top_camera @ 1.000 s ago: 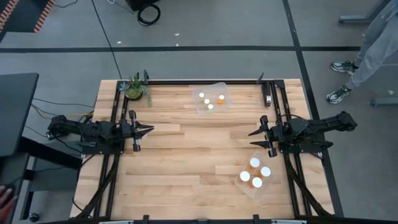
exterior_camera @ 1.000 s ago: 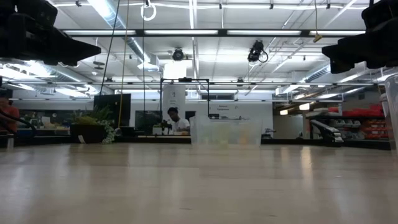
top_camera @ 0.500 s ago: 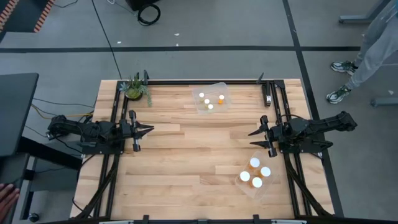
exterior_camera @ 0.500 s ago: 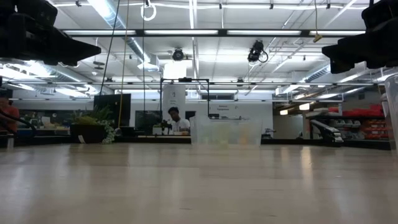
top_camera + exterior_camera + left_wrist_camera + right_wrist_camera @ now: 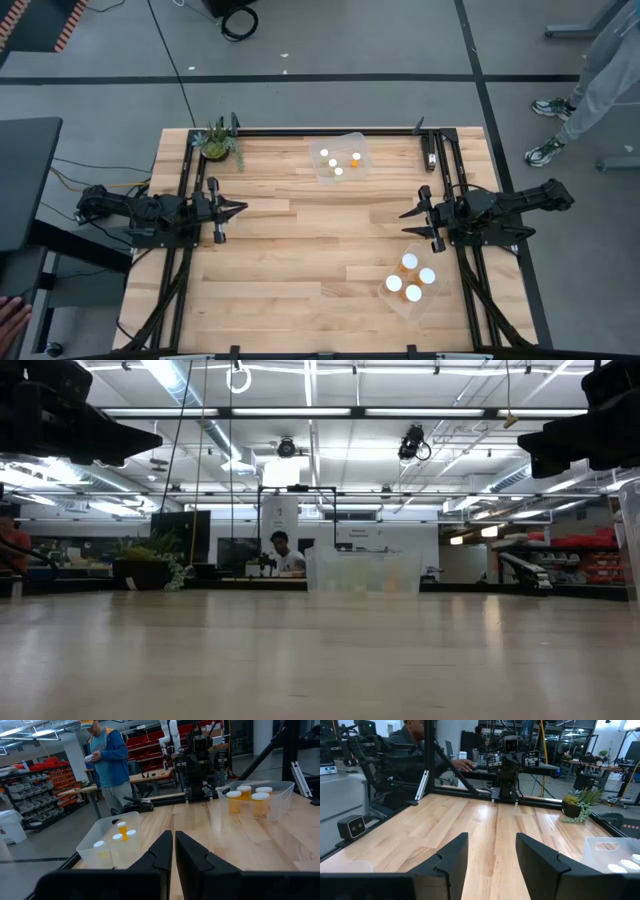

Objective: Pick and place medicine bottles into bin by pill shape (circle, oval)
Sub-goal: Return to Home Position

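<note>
Several orange medicine bottles with white caps stand in two clear plastic bins: a far-centre bin (image 5: 340, 158) with narrower bottles (image 5: 333, 163), and a near-right bin (image 5: 412, 282) with wider bottles (image 5: 413, 292). Both bins show in the left wrist view, the far one (image 5: 110, 842) and the near-right one (image 5: 255, 800). My left gripper (image 5: 238, 208) is shut and empty above the table's left side. My right gripper (image 5: 409, 222) is open and empty above the right side, raised off the table.
A small potted plant (image 5: 217, 143) stands at the far left corner. A person (image 5: 111, 765) stands beyond the table's far edge, and another person's legs (image 5: 585, 90) show at the right. The bare wooden tabletop (image 5: 320, 240) lies between the arms.
</note>
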Available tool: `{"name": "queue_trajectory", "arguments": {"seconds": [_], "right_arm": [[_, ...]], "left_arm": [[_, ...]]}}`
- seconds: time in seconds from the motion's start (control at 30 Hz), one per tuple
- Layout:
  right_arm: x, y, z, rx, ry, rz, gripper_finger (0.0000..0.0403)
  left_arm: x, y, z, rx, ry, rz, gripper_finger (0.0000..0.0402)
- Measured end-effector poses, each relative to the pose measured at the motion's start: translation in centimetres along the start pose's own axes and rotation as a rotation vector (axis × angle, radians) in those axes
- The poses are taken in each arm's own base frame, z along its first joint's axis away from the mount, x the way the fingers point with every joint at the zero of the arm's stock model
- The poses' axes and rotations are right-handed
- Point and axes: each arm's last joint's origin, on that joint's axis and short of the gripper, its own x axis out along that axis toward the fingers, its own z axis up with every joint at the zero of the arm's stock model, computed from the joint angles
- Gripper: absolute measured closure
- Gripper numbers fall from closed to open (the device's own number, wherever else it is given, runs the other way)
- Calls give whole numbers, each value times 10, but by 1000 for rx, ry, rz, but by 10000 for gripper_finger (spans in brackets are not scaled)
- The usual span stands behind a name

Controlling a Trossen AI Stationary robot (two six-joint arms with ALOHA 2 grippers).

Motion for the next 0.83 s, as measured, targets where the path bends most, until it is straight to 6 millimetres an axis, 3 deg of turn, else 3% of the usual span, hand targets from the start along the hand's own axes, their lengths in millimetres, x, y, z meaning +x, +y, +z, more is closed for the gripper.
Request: {"name": "queue_trajectory", "arguments": {"seconds": [0.83], "right_arm": [[0,0,0,0,0,0,230]], "left_arm": [[0,0,0,1,0,0,371]]}}
